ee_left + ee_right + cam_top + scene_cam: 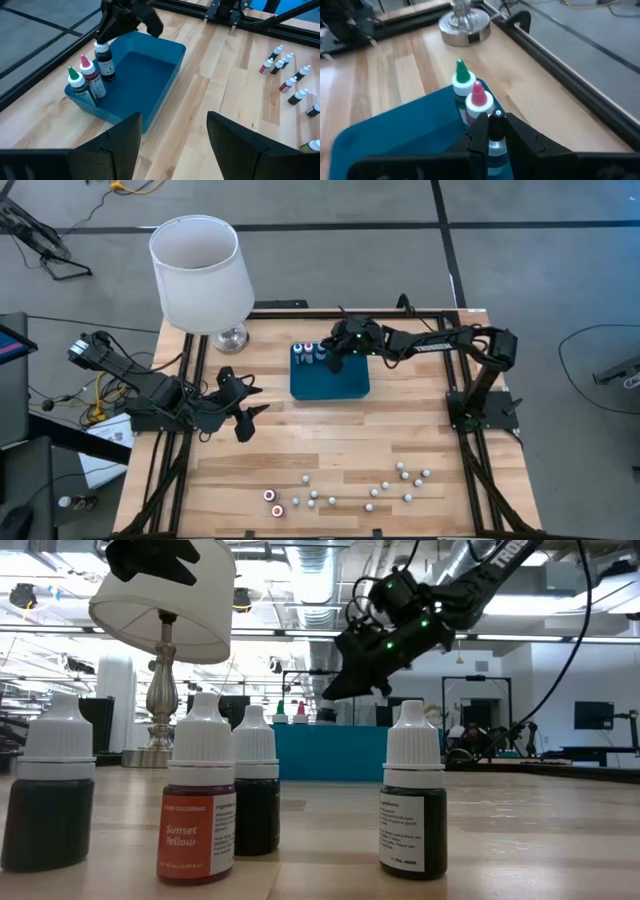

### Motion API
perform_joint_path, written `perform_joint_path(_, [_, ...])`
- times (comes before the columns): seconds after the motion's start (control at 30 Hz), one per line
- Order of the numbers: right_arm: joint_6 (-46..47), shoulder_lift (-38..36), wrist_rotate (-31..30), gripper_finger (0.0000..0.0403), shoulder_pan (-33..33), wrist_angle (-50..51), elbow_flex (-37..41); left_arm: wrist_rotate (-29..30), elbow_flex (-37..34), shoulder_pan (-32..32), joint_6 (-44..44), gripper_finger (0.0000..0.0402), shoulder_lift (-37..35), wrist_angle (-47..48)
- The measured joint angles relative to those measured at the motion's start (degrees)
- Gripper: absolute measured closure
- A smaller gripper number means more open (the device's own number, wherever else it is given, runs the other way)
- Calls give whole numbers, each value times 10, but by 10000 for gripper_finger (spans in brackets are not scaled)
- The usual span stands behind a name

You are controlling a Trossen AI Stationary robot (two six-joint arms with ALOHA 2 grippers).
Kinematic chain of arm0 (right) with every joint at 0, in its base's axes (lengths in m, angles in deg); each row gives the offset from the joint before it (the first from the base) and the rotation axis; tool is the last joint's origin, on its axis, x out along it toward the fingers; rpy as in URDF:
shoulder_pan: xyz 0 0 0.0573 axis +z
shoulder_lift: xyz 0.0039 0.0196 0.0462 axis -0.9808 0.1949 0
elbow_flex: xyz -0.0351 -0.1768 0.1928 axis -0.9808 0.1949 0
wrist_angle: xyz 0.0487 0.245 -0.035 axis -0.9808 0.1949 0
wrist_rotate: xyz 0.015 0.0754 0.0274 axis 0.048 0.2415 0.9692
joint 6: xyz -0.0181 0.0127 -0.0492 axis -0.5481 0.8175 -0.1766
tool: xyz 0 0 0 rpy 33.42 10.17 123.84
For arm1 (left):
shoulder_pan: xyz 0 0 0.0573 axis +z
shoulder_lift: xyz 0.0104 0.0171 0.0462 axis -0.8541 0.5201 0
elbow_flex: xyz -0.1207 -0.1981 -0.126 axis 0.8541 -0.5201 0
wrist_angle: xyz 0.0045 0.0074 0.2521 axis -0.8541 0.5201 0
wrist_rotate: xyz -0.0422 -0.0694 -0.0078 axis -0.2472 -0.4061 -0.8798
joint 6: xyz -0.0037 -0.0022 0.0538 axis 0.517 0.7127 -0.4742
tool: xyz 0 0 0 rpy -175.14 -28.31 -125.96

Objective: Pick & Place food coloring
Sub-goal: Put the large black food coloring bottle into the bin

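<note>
**High view: robot lowers small dye bottle into blue tray**

High view shows the right end effector (334, 360) reaching over the back corner of a blue tray (335, 385) at the middle of the desk (400, 430), beside a white-shaded lamp (200, 275). Its fingers are pinched narrow on a small bottle (496, 131), gripped by the black tip of its cap, with the bottle hanging at or just above the tray floor; whether it touches cannot be told. Two more bottles, one green-tipped (462, 80) and one pink-tipped (478, 100), stand upright in the same corner, just beside the held one.

The left end effector (243, 410) waits near the desk's left edge, fingers spread wide and holding nothing.

The rest of the food coloring (390, 485) stands scattered along the desk's front edge, well apart from the tray, white caps up. In the low view, one bottle there reads "Sunset Yellow" (197, 805).

These bottles look light, stiff and narrow, with smooth plastic sides likely to slip and a small base that tips easily. The neck under the cap, where the shoulder gives a ledge, seems the safest hold. Releasing this one calls for a straight, gentle opening, since a nudge could topple its two close neighbours.
</note>
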Motion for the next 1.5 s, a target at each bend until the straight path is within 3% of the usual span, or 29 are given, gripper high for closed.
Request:
perform_joint_path(0.33, [-11, 22, -24, 362, -3, 19, -19, -6, 0, 0, 17, 186, 0, 9])
perform_joint_path(1.5, [-15, 21, -25, 351, 5, 18, -18, -4, 0, 0, 13, 186, 0, 14])
